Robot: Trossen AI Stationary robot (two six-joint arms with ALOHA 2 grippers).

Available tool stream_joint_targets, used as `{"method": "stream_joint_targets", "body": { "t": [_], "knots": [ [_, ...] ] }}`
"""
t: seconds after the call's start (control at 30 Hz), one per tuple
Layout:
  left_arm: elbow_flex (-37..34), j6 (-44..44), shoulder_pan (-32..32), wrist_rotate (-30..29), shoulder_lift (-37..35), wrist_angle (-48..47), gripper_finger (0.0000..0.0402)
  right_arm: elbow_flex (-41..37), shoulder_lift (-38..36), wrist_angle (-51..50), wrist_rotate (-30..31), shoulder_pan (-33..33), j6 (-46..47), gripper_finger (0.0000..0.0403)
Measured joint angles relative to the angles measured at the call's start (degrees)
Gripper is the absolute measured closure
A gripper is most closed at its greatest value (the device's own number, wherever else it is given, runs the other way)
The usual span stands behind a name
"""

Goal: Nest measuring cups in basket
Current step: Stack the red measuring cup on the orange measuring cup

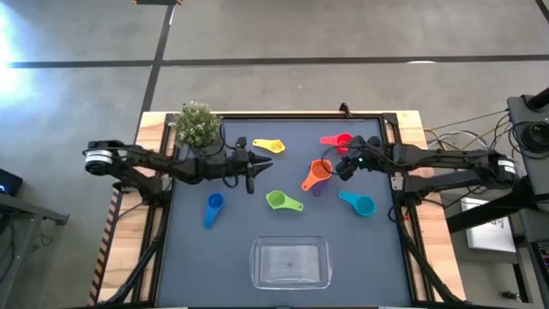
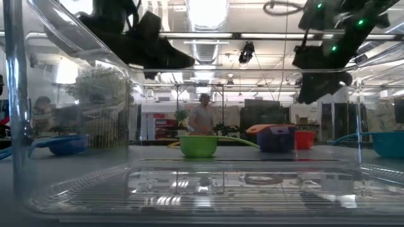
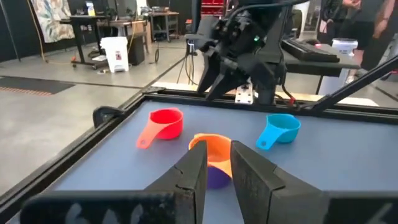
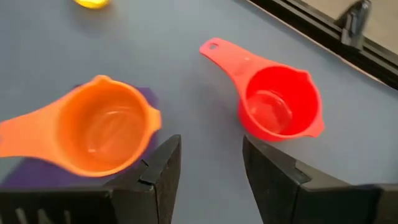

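Observation:
Seven cups lie on the dark mat: yellow (image 1: 268, 146), red (image 1: 336, 140), green (image 1: 283, 202), teal (image 1: 358, 203) and blue (image 1: 214, 209) rest singly on their bases. The orange cup (image 4: 102, 132) sits on top of the purple one (image 4: 37, 174). The clear basket (image 1: 290, 262) stands by the near edge, nothing in it. My left gripper (image 3: 218, 171) hovers left of the orange cup, pointing at it, its fingers a narrow gap apart. My right gripper (image 4: 211, 165) is open above the mat between the orange cup and the red cup (image 4: 278, 109).
A small potted plant (image 1: 197, 124) stands at the far left corner, close behind my left arm. A raised black frame (image 1: 300, 114) borders the mat. In the low view, people stand in the room far beyond the table.

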Motion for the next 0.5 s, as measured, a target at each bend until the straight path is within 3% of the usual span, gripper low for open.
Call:
{"method": "stream_joint_targets", "body": {
  "t": [0.23, 0.5],
  "knots": [
    [0.0, -0.2, 0.9, 0.3, 1.1, 2.8, 0.0348, 0.0, 5.0, 1.5, -1.1, -5.3, -1.9, 0.0224],
    [-2.5, -0.5, 1.1, 3.1, -3.3, 2.6, 0.0348, 0.0, 9.5, 6.1, -3.2, -9.1, -6.6, 0.0222]
  ]
}}
